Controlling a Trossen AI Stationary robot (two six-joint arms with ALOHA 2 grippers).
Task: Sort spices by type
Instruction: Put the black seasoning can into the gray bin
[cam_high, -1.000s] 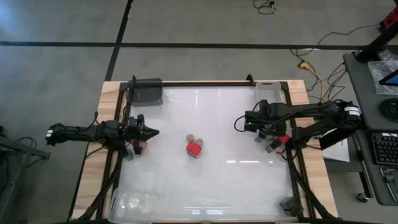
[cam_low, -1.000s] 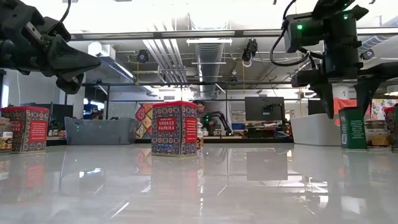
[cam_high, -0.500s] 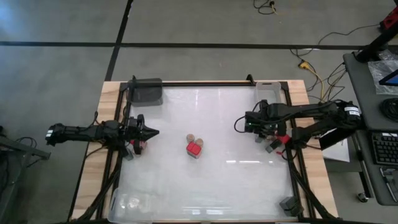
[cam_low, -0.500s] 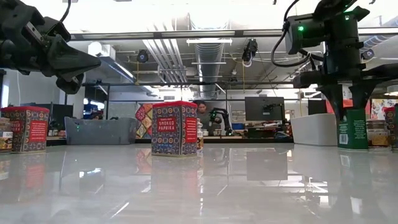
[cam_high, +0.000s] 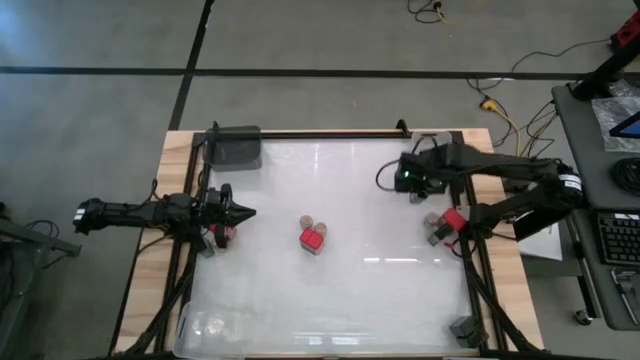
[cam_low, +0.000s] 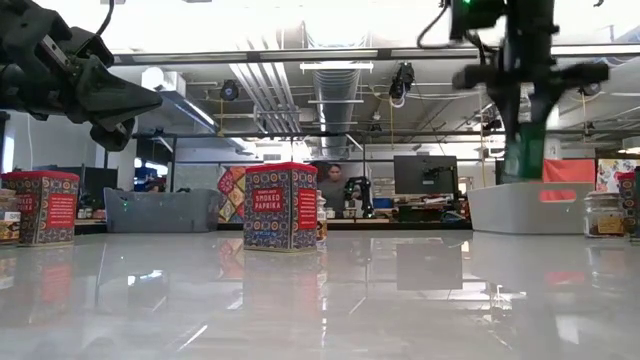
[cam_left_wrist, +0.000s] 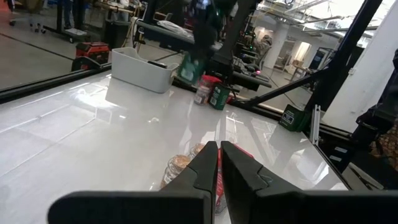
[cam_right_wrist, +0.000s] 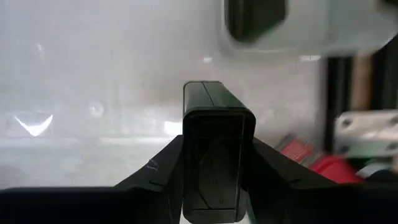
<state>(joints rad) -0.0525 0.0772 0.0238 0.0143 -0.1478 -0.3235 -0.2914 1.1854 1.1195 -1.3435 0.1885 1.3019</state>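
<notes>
Right now the right claw (cam_right_wrist: 214, 186) grips a dark blocky spice tin (cam_right_wrist: 217, 155), its two fingers pressed on the tin's opposite flat sides, and carries it clear of the desk (cam_high: 330, 290) near the far right corner; the low view shows the tin (cam_low: 522, 150) hanging well above the surface. Over at the left edge, the left claw (cam_high: 243, 213) waits with its fingers closed on nothing, pointing toward the middle.

At the centre stands a red paprika tin (cam_high: 313, 239) with two round tan-topped jars (cam_high: 314, 222) touching behind it. Another red container (cam_high: 453, 220) and a small jar (cam_high: 433, 219) sit at the right edge, and more tins (cam_high: 222, 236) stand just beside the left claw. A pale bin (cam_high: 430, 147) lies at the far right corner and a grey bin (cam_high: 235, 146) at the far left.

Judging by looks, these tins are light, stiff and flat-walled, so a pinch across two opposite faces, as here, should sit square and not crush them. Their printed sides appear smooth, so a grip near the upper half, but not on the lid, seems safest against slipping or tipping. The round jars look likelier to roll between flat fingers; taking them across the widest part of the body would probably hold better than pinching the cap
</notes>
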